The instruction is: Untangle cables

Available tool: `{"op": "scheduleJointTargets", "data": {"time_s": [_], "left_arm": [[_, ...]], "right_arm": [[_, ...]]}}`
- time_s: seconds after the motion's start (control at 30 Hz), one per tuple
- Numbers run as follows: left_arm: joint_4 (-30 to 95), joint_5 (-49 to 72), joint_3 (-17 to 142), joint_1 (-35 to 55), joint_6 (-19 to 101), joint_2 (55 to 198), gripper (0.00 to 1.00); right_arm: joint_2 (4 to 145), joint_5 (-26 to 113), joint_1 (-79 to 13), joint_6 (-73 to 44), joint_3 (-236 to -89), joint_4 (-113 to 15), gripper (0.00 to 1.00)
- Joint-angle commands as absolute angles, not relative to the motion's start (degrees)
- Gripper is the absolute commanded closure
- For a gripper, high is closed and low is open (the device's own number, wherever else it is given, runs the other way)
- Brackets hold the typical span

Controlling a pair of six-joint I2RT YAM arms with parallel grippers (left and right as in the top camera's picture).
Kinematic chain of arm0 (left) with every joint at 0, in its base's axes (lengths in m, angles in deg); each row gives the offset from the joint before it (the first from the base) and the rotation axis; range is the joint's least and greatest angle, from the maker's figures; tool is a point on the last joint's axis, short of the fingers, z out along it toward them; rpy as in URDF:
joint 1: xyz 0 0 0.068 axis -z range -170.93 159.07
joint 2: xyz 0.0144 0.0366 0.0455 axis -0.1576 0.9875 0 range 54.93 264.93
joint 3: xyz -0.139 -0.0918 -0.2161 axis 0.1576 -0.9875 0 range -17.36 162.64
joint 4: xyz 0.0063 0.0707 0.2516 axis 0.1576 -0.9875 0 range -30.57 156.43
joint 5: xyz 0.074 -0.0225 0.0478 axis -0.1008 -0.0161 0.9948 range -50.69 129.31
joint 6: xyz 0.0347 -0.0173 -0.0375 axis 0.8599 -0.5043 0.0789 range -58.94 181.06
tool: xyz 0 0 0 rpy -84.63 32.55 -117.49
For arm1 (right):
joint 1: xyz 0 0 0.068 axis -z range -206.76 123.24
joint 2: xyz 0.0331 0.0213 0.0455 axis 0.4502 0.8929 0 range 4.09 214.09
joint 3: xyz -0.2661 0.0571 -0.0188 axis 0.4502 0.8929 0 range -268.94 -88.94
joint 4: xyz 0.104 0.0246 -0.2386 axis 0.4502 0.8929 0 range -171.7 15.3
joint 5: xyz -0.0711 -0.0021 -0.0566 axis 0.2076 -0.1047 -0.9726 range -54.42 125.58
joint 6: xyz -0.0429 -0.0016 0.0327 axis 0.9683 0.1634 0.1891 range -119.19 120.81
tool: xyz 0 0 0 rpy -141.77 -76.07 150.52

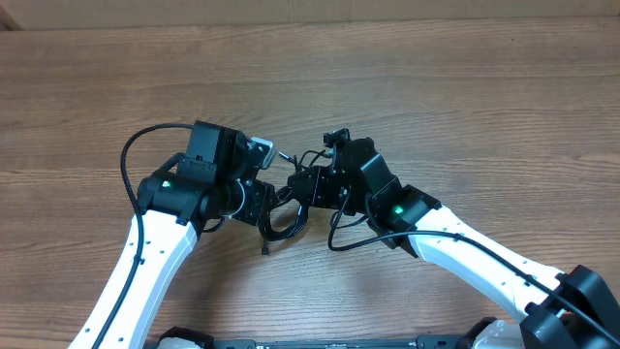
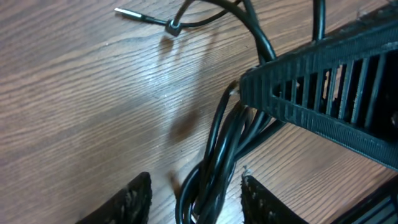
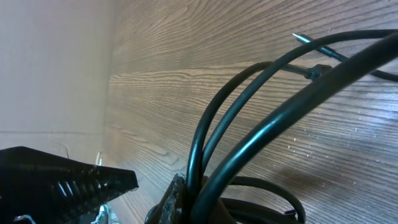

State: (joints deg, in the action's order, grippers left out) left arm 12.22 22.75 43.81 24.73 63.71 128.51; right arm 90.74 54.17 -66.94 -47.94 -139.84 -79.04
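The left gripper (image 2: 196, 182) has its jaws partly open, and the bundle of thin black cables (image 2: 214, 158) runs up between them, with bare wood showing beside it. Just beyond, the cables pass under a ribbed finger of the right gripper (image 1: 298, 186); I cannot tell whether its jaws are clamped on them. Both grippers meet nose to nose at mid-worktop (image 2: 74, 93), with the cables looped between and below them. One strand leads off to a silver-tipped plug (image 2: 127, 12) hanging above the wood.
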Motion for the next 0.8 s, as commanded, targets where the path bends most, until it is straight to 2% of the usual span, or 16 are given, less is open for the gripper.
{"op": "scheduleJointTargets", "data": {"time_s": [0.0, 0.2, 0.23, 0.33, 0.4, 0.5, 0.77], "left_arm": [[12.5, 21.7, 42.5, 24.5, 67.9, 129.8, 0.53], [14.1, 21.0, 42.3, 24.7, 68.0, 133.7, 0.58], [14.8, 19.6, 42.3, 25.0, 69.1, 135.1, 0.63], [16.4, 19.1, 42.3, 25.3, 69.7, 137.1, 0.88], [17.1, 19.1, 42.3, 25.3, 69.6, 137.8, 0.95], [18.4, 20.9, 42.3, 25.1, 67.9, 138.1, 0.96], [21.6, 33.8, 42.4, 25.1, 49.7, 138.1, 0.96]], "right_arm": [[90.8, 55.6, -67.2, -47.1, -139.9, -79.4, 0.96], [90.8, 56.9, -67.2, -47.1, -139.9, -79.5, 0.96], [90.8, 56.9, -67.2, -47.1, -139.9, -79.5, 0.96], [90.8, 56.9, -67.2, -47.1, -139.9, -79.1, 0.96], [90.8, 56.9, -67.2, -47.1, -139.9, -78.3, 0.96], [90.8, 56.6, -67.2, -47.1, -139.9, -75.7, 0.96], [90.8, 56.5, -67.2, -47.1, -139.9, -74.0, 0.96]]}}
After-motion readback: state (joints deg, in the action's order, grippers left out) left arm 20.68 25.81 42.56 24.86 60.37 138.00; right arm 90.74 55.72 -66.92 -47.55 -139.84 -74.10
